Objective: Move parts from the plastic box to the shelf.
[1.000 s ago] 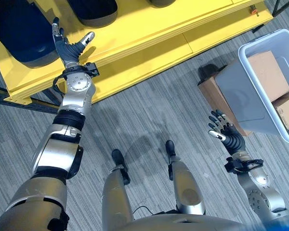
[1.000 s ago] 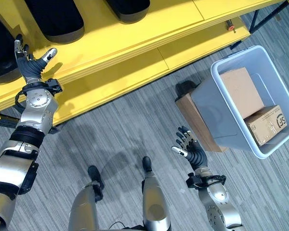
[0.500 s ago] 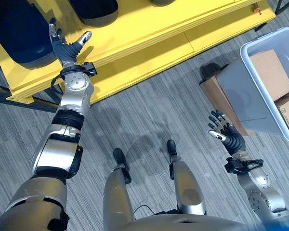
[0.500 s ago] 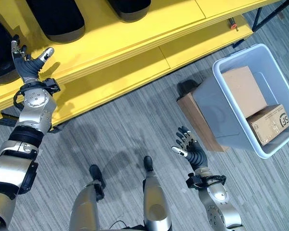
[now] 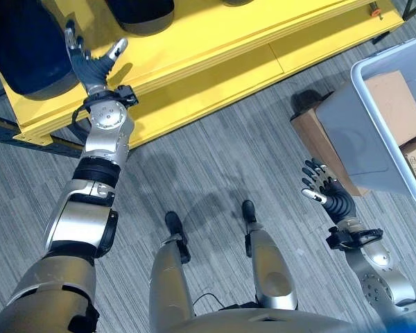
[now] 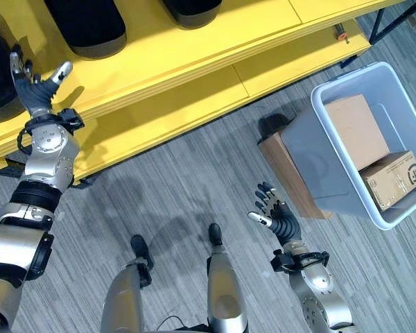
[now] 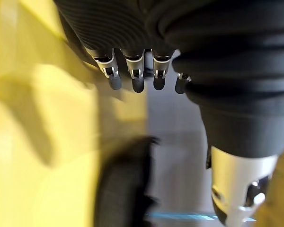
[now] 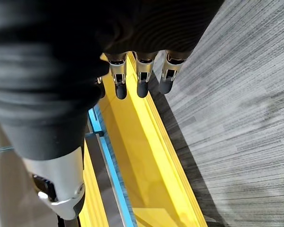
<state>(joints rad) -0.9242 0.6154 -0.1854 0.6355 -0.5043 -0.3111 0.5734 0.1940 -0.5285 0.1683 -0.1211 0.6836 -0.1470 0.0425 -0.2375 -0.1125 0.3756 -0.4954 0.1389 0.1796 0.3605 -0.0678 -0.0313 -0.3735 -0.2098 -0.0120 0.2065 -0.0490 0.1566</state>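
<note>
1. Your left robot hand (image 5: 91, 61) is raised at the end of a fully stretched arm, fingers straight and fanned, thumb splayed apart, holding nothing. It sits over the front edge of the yellow shelf (image 5: 215, 41).
2. Your right robot hand (image 6: 274, 216) hovers above the grey carpet floor (image 6: 187, 180), forearm bent upward, fingers spread and relaxed, empty.
3. In the left wrist view you see the left robot hand's fingers (image 7: 134, 78) straight in a row above the yellow board, with a dark blurred shape past them.
4. In the right wrist view the right robot hand's fingers (image 8: 143, 81) point straight out, apart, over the shelf edge and the carpet.
5. Count one plastic box (image 6: 333, 173), light grey, tilted, standing on the floor just beyond and outward of your right robot hand, well apart from the left one.
6. Count two cardboard parts inside it: a plain brown part (image 6: 356, 132) farther from the right robot hand, and a printed part (image 6: 394, 180) beside it, nearer the box's outer corner.
7. One flat brown carton (image 6: 290, 178) lies against the box's side, between the box and your right robot hand.
8. On the shelf you can count three dark rounded items, all partly cut off: one large item (image 5: 24, 48) just beside the left robot hand's fingers, a second (image 5: 140, 10) just past its thumb, a third (image 6: 188, 8) farther toward the box.
</note>
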